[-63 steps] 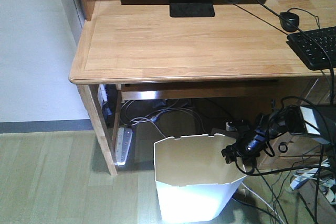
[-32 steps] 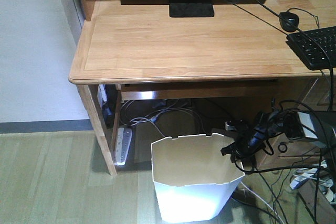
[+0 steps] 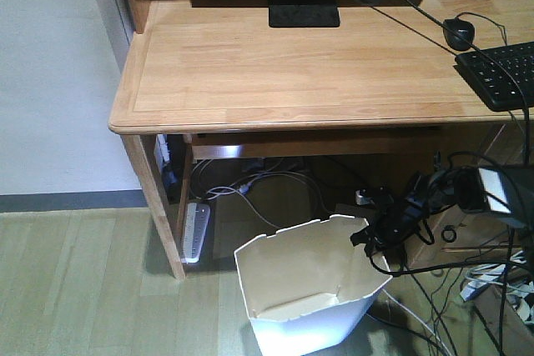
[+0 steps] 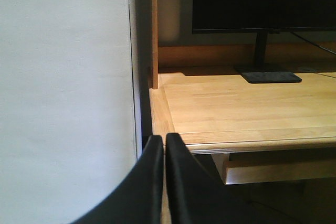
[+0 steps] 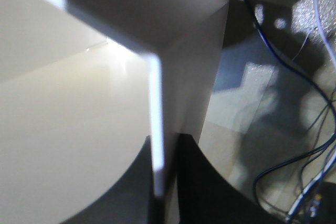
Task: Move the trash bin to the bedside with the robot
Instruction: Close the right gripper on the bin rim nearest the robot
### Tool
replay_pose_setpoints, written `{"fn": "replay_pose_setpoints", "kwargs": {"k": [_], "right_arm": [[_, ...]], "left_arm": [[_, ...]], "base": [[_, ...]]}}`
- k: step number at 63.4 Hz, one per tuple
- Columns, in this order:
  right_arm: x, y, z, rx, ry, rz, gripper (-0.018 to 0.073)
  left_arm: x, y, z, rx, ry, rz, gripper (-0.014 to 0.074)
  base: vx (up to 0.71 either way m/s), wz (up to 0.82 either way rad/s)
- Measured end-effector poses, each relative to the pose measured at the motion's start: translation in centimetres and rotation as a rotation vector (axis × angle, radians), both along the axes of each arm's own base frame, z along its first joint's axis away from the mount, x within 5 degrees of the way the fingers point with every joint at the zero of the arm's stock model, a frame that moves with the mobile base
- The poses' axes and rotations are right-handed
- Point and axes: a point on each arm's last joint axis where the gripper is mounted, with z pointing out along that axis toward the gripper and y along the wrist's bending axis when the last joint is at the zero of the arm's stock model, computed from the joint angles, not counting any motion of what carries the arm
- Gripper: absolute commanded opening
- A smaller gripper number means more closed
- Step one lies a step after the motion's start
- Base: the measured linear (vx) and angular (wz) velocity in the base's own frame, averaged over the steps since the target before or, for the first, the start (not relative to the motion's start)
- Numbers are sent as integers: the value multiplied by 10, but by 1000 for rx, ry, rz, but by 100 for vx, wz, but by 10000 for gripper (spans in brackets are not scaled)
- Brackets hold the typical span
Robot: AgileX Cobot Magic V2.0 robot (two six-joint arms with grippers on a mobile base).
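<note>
The white trash bin [image 3: 304, 310] stands on the floor in front of the desk, tipped so that its right side is raised and its cream inside faces the camera. My right gripper [image 3: 364, 238] is shut on the bin's right rim. In the right wrist view, the thin wall of the trash bin [image 5: 79, 129] runs between the two black fingers of the right gripper [image 5: 164, 141]. My left gripper [image 4: 159, 139] is shut on nothing, up beside the desk's left corner. The bedside is out of view.
A light wooden desk [image 3: 292, 64] carries a monitor stand [image 3: 304, 16], a mouse [image 3: 460, 32] and a keyboard [image 3: 501, 72]. Under it lie a power strip [image 3: 197, 231] and tangled cables [image 3: 492, 289]. A desk leg [image 3: 158, 206] and a white wall [image 3: 50, 81] stand left.
The bin has tipped: its right rim, held by my right gripper, rose, and the bin shifted slightly left. The left arm shows no movement.
</note>
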Motion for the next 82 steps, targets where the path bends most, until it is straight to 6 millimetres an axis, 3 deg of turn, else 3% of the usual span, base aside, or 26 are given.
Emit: {"fn": "replay_pose_setpoints", "kwargs": {"k": [18,41,55,63,82], "right_arm": [[-9,-1,49,-35,-89,-3,-6],[-30,-7,121,-114,-202,-26,-6],[-47,-9,154,-143,-240,-9,-6],[-53,-11,162,-167,-257,-35,-6],[-65,-12,161,-185,-242,-79,-3]], "left_arm": [[0,0,0,0,0,0,-6],[0,0,0,0,0,0,-6],[0,0,0,0,0,0,-6],[0,0,0,0,0,0,-6],[0,0,0,0,0,0,-6]], "base": [[0,0],[0,0],[0,0],[0,0],[0,0]]}}
